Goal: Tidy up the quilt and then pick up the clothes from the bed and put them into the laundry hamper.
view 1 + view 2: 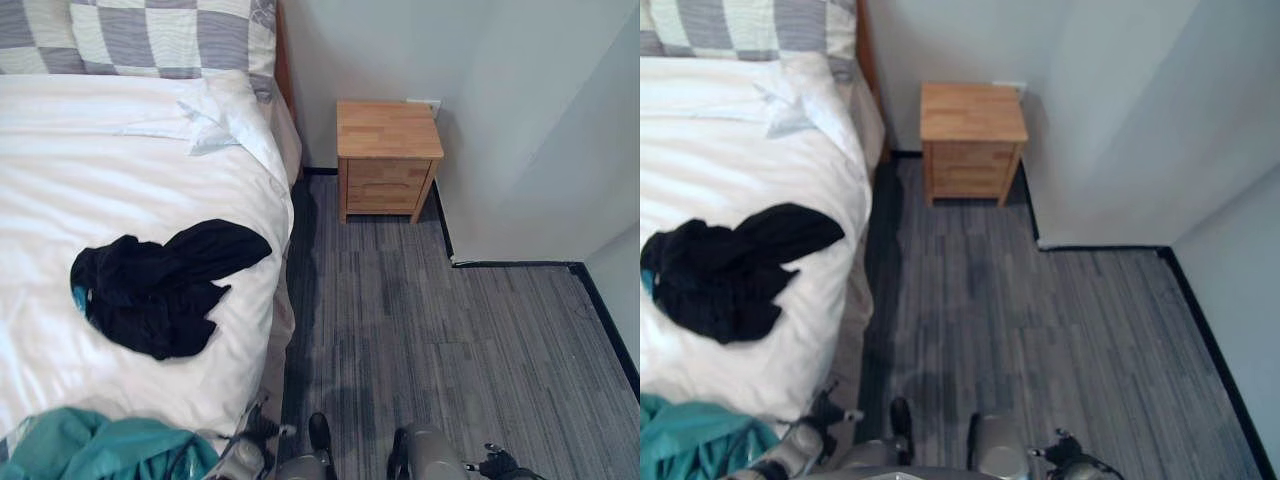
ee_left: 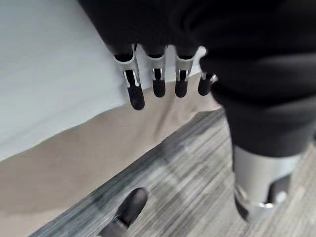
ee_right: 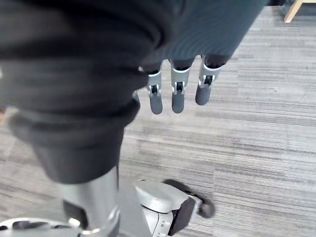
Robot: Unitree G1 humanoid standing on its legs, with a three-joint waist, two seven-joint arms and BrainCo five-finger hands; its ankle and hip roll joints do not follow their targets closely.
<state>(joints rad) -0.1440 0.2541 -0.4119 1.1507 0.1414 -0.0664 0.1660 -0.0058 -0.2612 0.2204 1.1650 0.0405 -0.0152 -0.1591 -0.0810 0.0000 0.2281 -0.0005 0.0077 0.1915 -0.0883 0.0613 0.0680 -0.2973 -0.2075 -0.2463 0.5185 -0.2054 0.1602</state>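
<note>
Crumpled black garment (image 1: 160, 285) lies on the white quilt (image 1: 120, 190); a teal garment (image 1: 90, 450) is cut off at the bed's near corner.
Left hand (image 2: 157, 74) and right hand (image 3: 177, 86) hang relaxed, fingers straight, holding nothing.

Nightstand (image 1: 388, 158) beside bed (image 1: 130, 180), floor (image 1: 450, 350) open

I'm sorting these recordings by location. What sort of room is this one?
Most likely a bedroom: a bed with a checked pillow, a wooden nightstand beside it, and black clothes on the white quilt.
</note>
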